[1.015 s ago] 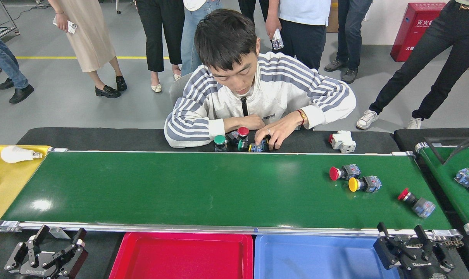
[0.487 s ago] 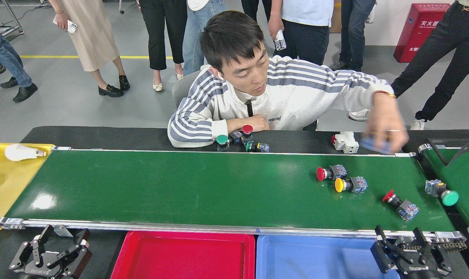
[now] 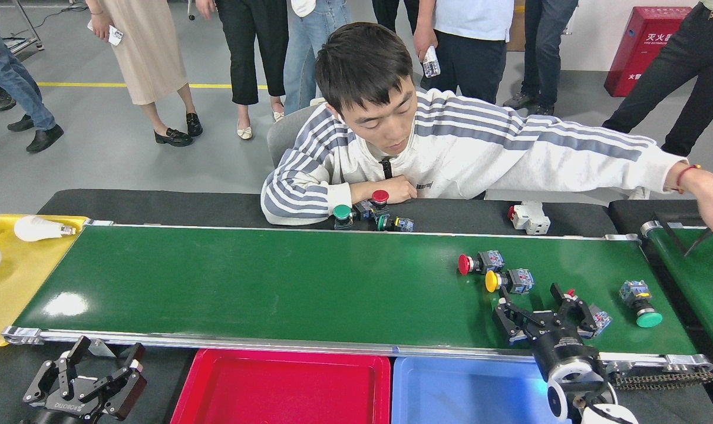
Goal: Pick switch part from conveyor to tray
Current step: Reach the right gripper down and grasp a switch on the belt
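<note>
At far left a yellow tray (image 3: 15, 294) holds a white bulb (image 3: 38, 228), w/ a second pale round thing at the frame edge, cut off. Below it, off the belt, the left gripper (image 3: 100, 364) rests low w/ its fingers spread apart and nothing between them. The conveyor (image 3: 274, 288), a wide dark-green belt w/ silver rails, runs across the middle; its left and centre parts are bare. In front of it sit a red tray (image 3: 280, 388) and, touching it on the right, a blue tray (image 3: 462, 391). Behind the belt a seated person (image 3: 445, 153) in a striped jacket leans on the black table (image 3: 156, 206), one hand near a small group of switches (image 3: 371, 215); the other arm stretches to the right edge. A white breaker (image 3: 530, 217) lies further right on the same table. On the belt's right part are a red-cap switch (image 3: 477, 262) and, just beside it, a yellow-cap switch (image 3: 507, 281). The right gripper (image 3: 544, 306) is over the belt, jaws wide, one finger (image 3: 571, 300) beside a partly hidden switch part (image 3: 599, 319); whether they touch I cannot tell. A green-cap switch (image 3: 640, 301) lies near the belt end, and a smaller green belt (image 3: 695, 282) is at far right.
</note>
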Tool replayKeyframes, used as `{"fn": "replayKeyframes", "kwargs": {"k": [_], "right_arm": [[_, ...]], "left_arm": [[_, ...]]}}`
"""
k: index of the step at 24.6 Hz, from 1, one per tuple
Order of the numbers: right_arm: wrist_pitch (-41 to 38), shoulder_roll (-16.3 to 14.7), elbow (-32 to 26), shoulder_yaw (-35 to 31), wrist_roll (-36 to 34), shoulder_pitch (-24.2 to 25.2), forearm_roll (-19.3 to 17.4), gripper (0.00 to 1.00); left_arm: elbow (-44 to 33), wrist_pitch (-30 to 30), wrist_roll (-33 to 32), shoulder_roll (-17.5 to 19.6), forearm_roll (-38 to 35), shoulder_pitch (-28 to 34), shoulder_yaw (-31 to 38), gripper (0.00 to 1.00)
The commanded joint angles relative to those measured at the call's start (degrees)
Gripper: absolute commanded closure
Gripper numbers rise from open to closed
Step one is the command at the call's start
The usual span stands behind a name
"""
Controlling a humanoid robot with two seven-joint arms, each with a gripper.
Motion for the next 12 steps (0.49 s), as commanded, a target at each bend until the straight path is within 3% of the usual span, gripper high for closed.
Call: {"fn": "replayKeyframes", "kwargs": {"k": [1, 8, 12], "right_arm": [[0.57, -0.08, 1.54, 1.34, -0.28, -2.47, -0.05, 0.01], [5.22, 2.29, 10.16, 7.59, -0.37, -9.16, -0.23, 0.02], [7.33, 2.38, 11.83, 11.19, -0.55, -10.65, -0.23, 0.08]], "left_arm": [[-0.30, -0.04, 0.28, 0.89, 0.00, -0.57, 0.16, 0.00], [3.13, 0.05, 0.20, 0.89, 0.00, -3.29, -1.86, 0.00], [3.48, 0.05, 0.20, 0.89, -0.09, -5.49, -2.74, 0.00]]}}
